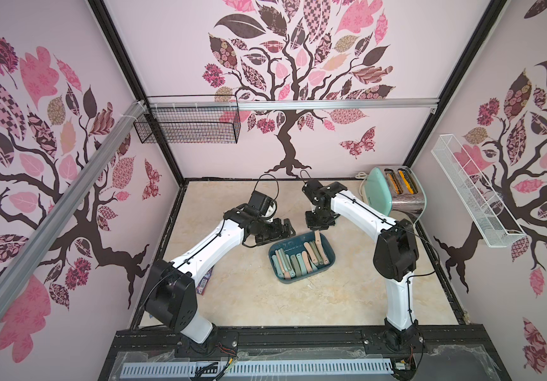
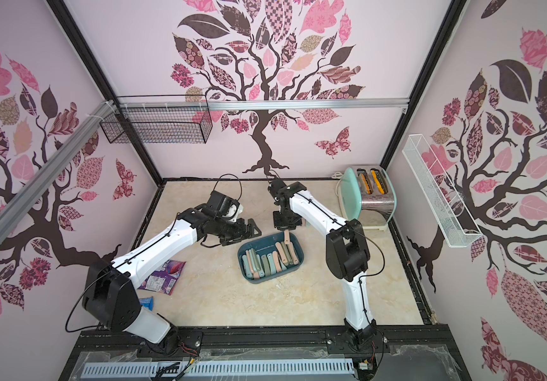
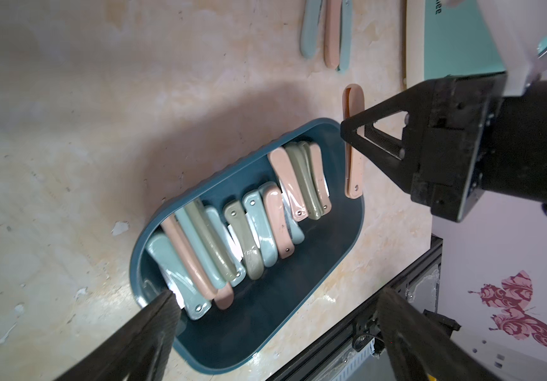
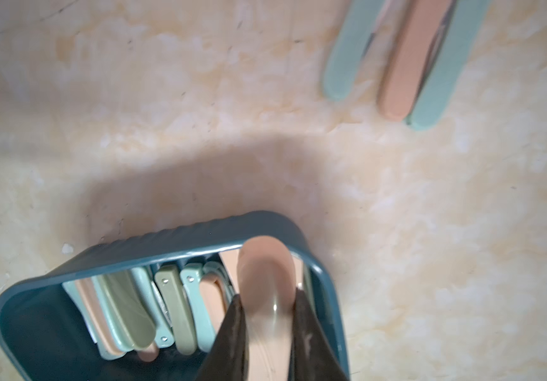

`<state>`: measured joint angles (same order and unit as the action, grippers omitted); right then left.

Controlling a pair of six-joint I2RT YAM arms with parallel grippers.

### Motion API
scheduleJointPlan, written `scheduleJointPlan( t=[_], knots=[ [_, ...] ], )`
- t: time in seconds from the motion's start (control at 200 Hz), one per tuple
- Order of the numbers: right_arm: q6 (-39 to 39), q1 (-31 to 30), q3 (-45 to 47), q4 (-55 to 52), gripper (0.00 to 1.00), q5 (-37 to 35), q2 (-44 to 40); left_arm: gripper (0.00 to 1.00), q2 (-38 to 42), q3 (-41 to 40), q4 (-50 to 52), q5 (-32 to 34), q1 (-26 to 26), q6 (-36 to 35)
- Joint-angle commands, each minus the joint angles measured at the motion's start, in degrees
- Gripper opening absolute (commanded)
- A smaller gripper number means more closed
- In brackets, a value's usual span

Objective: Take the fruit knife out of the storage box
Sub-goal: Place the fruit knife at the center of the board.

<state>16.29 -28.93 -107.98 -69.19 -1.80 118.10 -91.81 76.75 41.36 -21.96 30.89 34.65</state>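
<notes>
Right wrist view, tabletop rig: the right end effector (image 4: 267,295) has its jaws closed narrowly on a peach-coloured folded fruit knife (image 4: 262,264), holding it on end above one short end of the storage box (image 4: 183,237); in both top views the knife (image 1: 317,238) stands up over the box's far rim, and whether its lower tip is fully clear of the wall cannot be told. The dark teal box sits mid-table (image 1: 298,306), well to the left of and in front of the toaster (image 1: 400,194), with a crowded row of folded knives (image 3: 249,237) in pale teal, olive and peach lying inside. 3 knives (image 4: 397,59), 2 pale teal and 1 peach, lie side by side on the table beyond the box, well apart from it. The left end effector (image 3: 277,293) hangs beside the box's other end, jaws spread wide and holding nothing. By the look of it the grasp and lift are done; what is left is to carry the knife past the rim and set it down on the table.
</notes>
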Motion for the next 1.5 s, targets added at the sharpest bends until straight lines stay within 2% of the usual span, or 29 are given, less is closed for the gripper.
scheduleJointPlan(
  t=[0.0, 0.12, 0.26, 0.41, 0.685, 0.99, 1.385, 1.496],
  knots=[
    [-1.5, 4.3, -1.7, -1.2, 0.09, -1.3, -1.9, 0.98, -4.2, 5.4, -2.0, -0.2, 2.5, 0.3],
    [-3.2, 9.0, -2.0, -0.6, 0.09, -2.3, -0.2, 0.98, -9.0, 10.4, -2.2, 0.3, 4.5, 0.8],
    [-5.8, 11.5, -4.3, -1.1, 0.09, -5.2, 3.7, 0.98, -12.8, 13.3, -2.5, -0.2, 5.9, 1.4],
    [-6.3, 11.8, -4.8, -1.0, 0.09, -5.9, 6.8, 0.98, -14.7, 14.4, -2.2, -0.9, 6.1, 1.2],
    [-5.4, 11.8, 1.7, 2.4, 0.09, -3.9, 7.1, 0.98, -15.3, 14.0, -1.6, -1.7, 6.0, 1.0],
    [-4.9, 11.8, 4.3, 4.8, 0.10, -1.4, 9.2, 0.98, -15.5, 12.8, -1.5, -2.0, 6.0, 0.5],
    [-6.4, 11.9, 0.7, 3.3, 0.20, -2.8, 12.9, 0.98, -14.9, 12.3, -0.6, -1.9, 5.9, -0.2],
    [-6.5, 11.9, 0.7, 2.7, 0.31, -3.4, 12.6, 0.98, -14.8, 12.9, 0.0, -1.8, 5.8, -0.4]
  ],
)
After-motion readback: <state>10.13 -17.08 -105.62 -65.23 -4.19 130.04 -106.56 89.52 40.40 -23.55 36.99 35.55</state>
